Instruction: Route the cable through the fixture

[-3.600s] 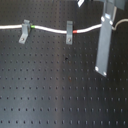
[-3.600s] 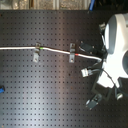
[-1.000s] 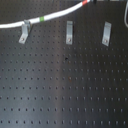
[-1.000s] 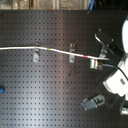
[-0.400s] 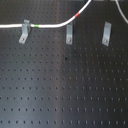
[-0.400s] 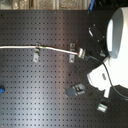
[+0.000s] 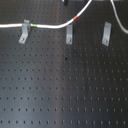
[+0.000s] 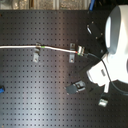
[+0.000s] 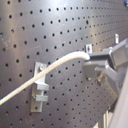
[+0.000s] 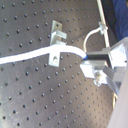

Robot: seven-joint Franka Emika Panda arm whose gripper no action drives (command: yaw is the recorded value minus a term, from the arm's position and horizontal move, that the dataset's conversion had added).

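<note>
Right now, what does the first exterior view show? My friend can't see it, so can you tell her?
A white cable with a green band and a red band runs across a dark board full of holes, resting in the first exterior view's left metal clip, passing the middle clip, then rising out of frame. A third clip stands empty.

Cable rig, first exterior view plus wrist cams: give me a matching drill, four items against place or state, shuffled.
Items:
1. green band
2. red band
3. clip at the first exterior view's right
4. end effector

Places or states:
a. holds no cable
b. on the cable just beside the clip at the first exterior view's left
c. shut on the cable
d. on the stretch of cable that rises toward the first exterior view's top

Pairs: 1-b, 2-d, 3-a, 4-c
</note>
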